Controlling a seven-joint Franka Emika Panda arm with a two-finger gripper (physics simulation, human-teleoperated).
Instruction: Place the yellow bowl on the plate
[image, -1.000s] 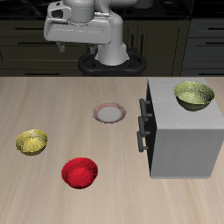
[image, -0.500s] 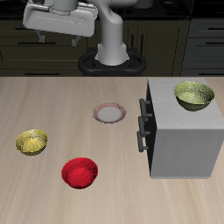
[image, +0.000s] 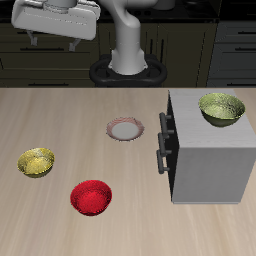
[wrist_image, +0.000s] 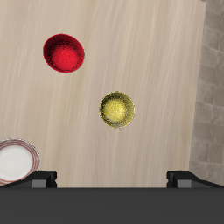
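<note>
Exterior view shows the gripper (image: 52, 37) hanging high above the back of the table (image: 60, 120), with its two fingers spread apart and nothing between them. The yellow bowl (image: 36, 162) sits on the table, well apart from the plate (image: 125, 129); from the bowl, the plate is at about two o'clock. The red bowl (image: 91, 196) sits near the yellow bowl, closer to the table's front edge. A bigger olive bowl (image: 222, 108) rests on top of a grey cabinet (image: 205, 160). Wrist view looks down on the yellow bowl (wrist_image: 116, 109), the red bowl (wrist_image: 64, 52) and the plate (wrist_image: 16, 161), all apart from each other.
</note>
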